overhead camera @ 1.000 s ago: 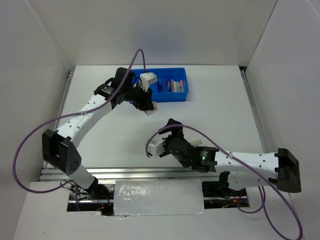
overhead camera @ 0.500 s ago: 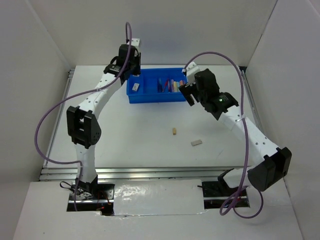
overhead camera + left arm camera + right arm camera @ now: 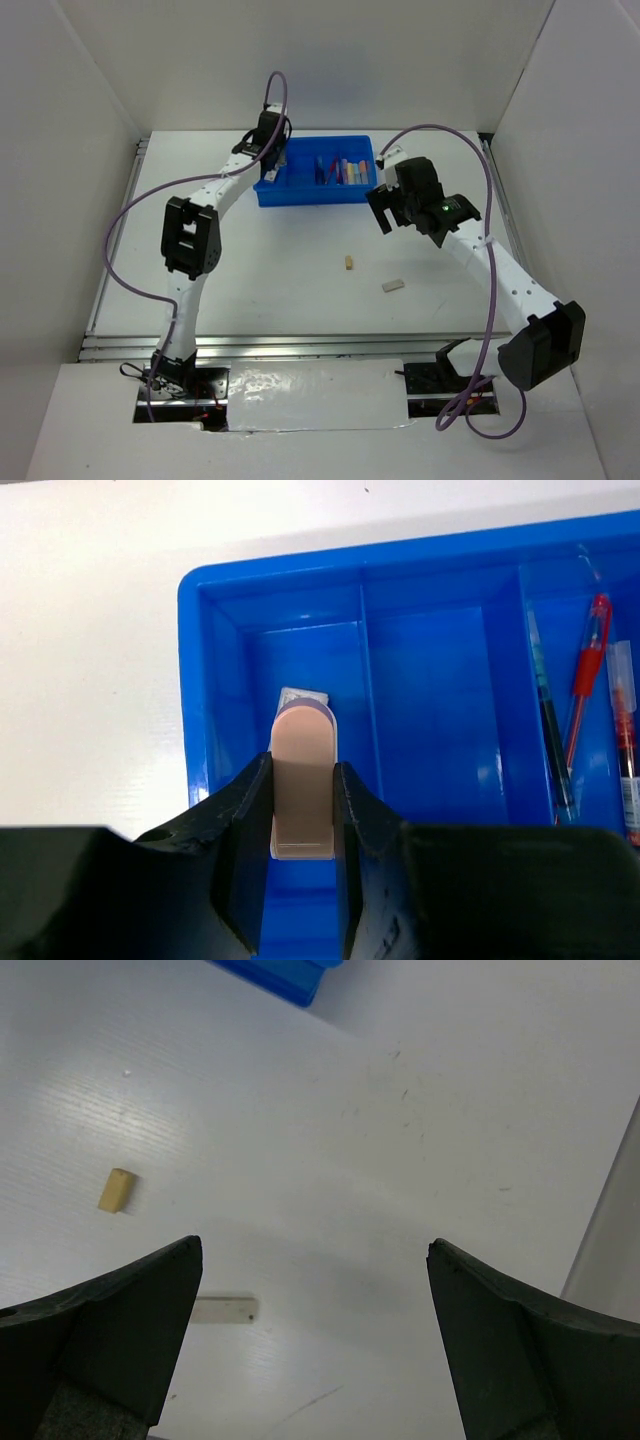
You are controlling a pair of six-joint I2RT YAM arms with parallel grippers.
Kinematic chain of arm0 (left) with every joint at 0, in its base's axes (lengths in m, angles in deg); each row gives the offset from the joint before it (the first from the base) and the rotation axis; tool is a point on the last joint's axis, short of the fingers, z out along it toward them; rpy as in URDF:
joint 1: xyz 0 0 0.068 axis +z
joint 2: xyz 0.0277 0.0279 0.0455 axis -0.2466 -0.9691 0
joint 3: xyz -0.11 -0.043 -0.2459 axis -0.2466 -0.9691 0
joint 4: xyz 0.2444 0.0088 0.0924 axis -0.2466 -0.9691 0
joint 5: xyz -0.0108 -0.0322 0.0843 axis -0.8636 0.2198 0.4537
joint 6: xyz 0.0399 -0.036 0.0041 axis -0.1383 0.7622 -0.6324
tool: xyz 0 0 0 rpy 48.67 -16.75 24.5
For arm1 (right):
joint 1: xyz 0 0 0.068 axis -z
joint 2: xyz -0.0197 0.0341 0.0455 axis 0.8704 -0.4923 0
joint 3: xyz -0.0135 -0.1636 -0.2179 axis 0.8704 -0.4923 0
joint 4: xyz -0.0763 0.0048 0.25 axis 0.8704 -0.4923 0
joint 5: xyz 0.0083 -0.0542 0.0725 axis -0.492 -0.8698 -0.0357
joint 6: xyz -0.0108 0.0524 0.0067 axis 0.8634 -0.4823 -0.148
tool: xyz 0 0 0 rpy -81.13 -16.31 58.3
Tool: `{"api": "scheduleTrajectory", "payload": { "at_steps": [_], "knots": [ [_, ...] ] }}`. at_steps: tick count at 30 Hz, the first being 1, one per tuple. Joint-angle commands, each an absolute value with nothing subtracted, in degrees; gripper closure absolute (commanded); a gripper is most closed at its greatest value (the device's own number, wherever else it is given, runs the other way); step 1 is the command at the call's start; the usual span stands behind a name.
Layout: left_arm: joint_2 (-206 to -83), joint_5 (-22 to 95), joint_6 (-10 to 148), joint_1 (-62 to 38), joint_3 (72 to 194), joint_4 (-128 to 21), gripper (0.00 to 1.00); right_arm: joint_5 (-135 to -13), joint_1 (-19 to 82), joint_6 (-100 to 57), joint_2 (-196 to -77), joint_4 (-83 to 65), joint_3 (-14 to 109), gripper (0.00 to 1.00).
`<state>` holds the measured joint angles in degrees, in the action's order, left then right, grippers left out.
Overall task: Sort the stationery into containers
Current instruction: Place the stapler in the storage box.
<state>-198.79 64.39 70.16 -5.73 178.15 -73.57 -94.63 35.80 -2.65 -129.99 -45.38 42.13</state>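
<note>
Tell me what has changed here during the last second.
The right gripper swung from the near middle to near the blue tray's right end, jaws open. The left gripper, shut on a pinkish eraser, moved over the tray's left compartment. The tray, tan piece and white eraser stayed.

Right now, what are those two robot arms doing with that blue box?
They are sorting stationery. The left claw grips a pinkish eraser over the end section of the blue tray, where a little white block already lies. Pens sit in another section. The right claw is wide open and holds nothing, hovering above the table beside the tray. A tan piece and a flat white eraser lie on the table, not yet sorted.
</note>
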Motion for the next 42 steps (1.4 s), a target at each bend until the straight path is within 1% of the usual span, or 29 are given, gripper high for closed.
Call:
{"api": "scheduleTrajectory", "payload": {
  "at_steps": [1,3,6,12,14,15,17,19,21,27,36,42],
  "knots": [
    [-200.4,66.1,71.7,-5.4,181.4,-69.8,1.0,-93.6,35.8,-3.6,-127.6,-46.4,42.6,0.0],
    [-201.4,66.4,71.9,-5.3,181.9,-70.1,1.0,-93.6,35.9,-3.6,-127.5,-46.6,43.0,0.0],
    [-202.6,66.2,71.8,-5.4,182.1,-70.7,0.95,-93.5,35.8,-3.4,-127.8,-46.9,43.3,0.0],
    [-203.5,66.5,72.8,-5.1,180.1,-71.4,0.93,-93.8,35.3,-3.1,-128.2,-46.8,43.7,0.0],
    [-203.7,66.2,73.3,-4.8,179.6,-71.5,0.9,-93.9,35.2,-3.1,-128.5,-46.8,43.8,0.0],
    [-203.8,65.7,73.5,-4.7,179.7,-72.1,0.89,-93.8,35.2,-3.0,-128.6,-46.6,43.8,0.01],
    [-204.4,64.9,73.9,-4.6,180.0,-72.8,0.82,-93.9,34.9,-3.0,-128.7,-46.7,44.0,0.0],
    [-204.5,64.6,74.4,-4.6,179.9,-73.3,0.79,-94.1,34.7,-3.0,-129.0,-46.8,44.2,0.0],
    [-204.5,64.4,74.4,-4.6,179.7,-73.5,0.78,-94.1,34.5,-2.9,-129.3,-46.6,44.5,0.0],
    [-204.6,64.2,74.7,-4.7,179.7,-74.3,0.64,-94.1,34.1,-2.8,-129.8,-46.6,45.1,0.0],
    [-204.5,63.2,74.8,-4.6,179.2,-74.9,0.56,-94.4,34.1,-2.9,-130.3,-47.1,45.6,0.0],
    [-204.7,63.1,75.4,-4.7,178.7,-75.6,0.55,-94.4,34.0,-2.7,-130.5,-47.0,45.9,0.0]
  ]
}}
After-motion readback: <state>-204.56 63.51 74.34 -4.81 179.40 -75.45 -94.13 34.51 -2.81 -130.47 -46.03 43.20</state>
